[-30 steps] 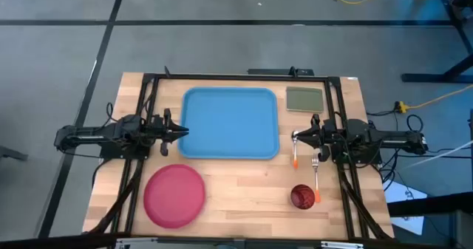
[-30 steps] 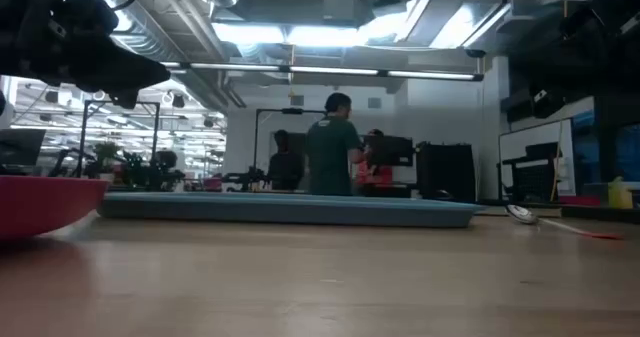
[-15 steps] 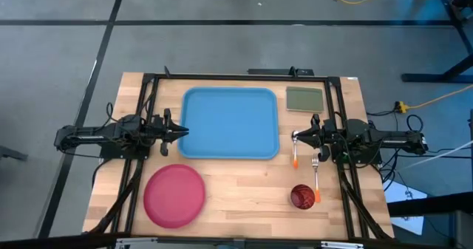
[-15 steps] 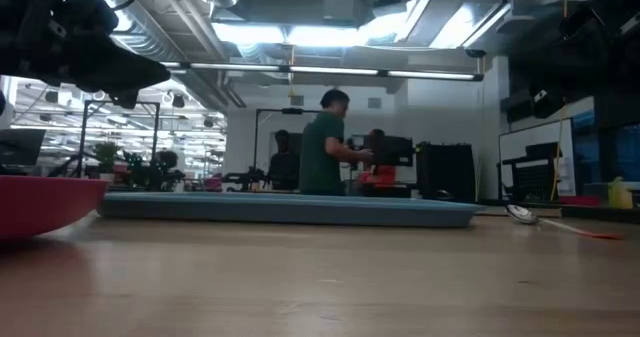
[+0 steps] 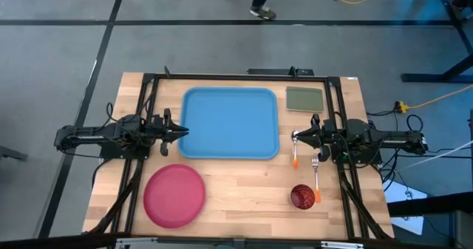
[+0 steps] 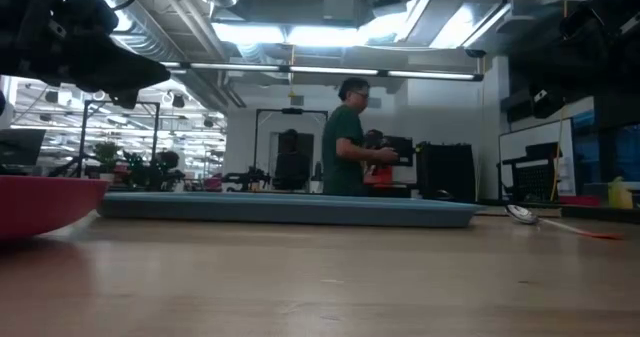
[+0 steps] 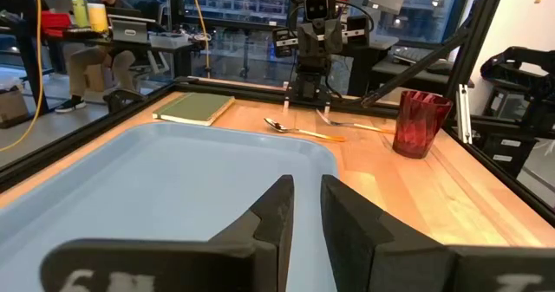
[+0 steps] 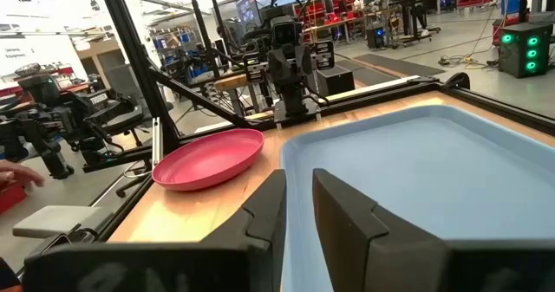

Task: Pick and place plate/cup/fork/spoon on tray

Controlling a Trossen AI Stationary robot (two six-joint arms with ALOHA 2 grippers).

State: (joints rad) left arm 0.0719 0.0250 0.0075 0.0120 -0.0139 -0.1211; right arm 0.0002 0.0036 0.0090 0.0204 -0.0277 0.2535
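The light-blue tray (image 5: 230, 122) lies at the table's far middle. The pink-red plate (image 5: 174, 195) lies at the near left, also in the right wrist view (image 8: 208, 158). The maroon cup (image 5: 301, 196) stands at the near right, also in the left wrist view (image 7: 421, 123). The spoon (image 5: 294, 150) lies by the tray's right rim; the fork (image 5: 315, 176) lies just right of it, beside the cup. My left gripper (image 5: 183, 131) hovers at the tray's left rim, nearly shut and empty (image 7: 306, 210). My right gripper (image 5: 297, 135) hovers at the tray's right rim, nearly shut and empty (image 8: 297, 201).
An olive-green square pad (image 5: 304, 99) lies at the far right corner. A black frame (image 5: 244, 76) runs around the table's far and side edges. A person (image 6: 348, 149) stands in the room beyond the table. Bare wood lies between plate and cup.
Both arms have kept still. The person in the room behind has walked toward the right.
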